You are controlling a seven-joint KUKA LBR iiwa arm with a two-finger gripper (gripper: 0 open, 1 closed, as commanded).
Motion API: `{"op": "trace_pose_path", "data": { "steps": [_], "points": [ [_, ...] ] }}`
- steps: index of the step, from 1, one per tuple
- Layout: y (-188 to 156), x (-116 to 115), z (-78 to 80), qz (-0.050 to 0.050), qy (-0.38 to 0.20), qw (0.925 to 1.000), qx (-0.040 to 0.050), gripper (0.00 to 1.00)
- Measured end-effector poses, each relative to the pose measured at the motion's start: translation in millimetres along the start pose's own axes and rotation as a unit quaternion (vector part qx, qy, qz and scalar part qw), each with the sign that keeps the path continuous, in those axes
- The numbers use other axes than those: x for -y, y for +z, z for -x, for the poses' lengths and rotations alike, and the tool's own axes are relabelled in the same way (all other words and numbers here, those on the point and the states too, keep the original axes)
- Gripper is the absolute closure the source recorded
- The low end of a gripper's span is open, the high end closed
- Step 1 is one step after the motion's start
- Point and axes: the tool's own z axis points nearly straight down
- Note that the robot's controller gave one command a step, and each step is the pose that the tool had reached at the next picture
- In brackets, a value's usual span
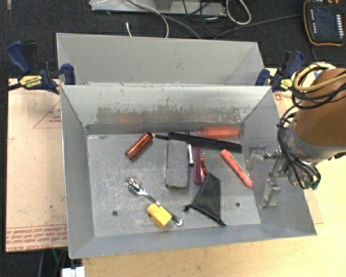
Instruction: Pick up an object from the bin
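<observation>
My gripper point(264, 175) hangs over the bin's right sloping wall, open, with nothing between its fingers. Nearest to it, just to the left, a red marker point(237, 168) lies slantwise on the bin floor. Further left and lower is a flat black wedge-shaped piece point(207, 198). A purple pen point(196, 167) lies beside the wedge's upper end.
A grey block point(176, 164) sits mid-floor, with a copper-coloured cylinder point(139, 146) to its upper left. A metal spoon point(143, 191) and a yellow block point(159, 215) lie at the front. A black rod point(205, 141) and a long orange-red tool point(219, 133) rest along the back wall.
</observation>
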Motion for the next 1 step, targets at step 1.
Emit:
{"op": "trace_pose_path", "data": {
  "steps": [1],
  "points": [
    [-3.7,-0.7,1.8,-0.001,-0.002,1.0000,0.0038,0.00]
  ]
}}
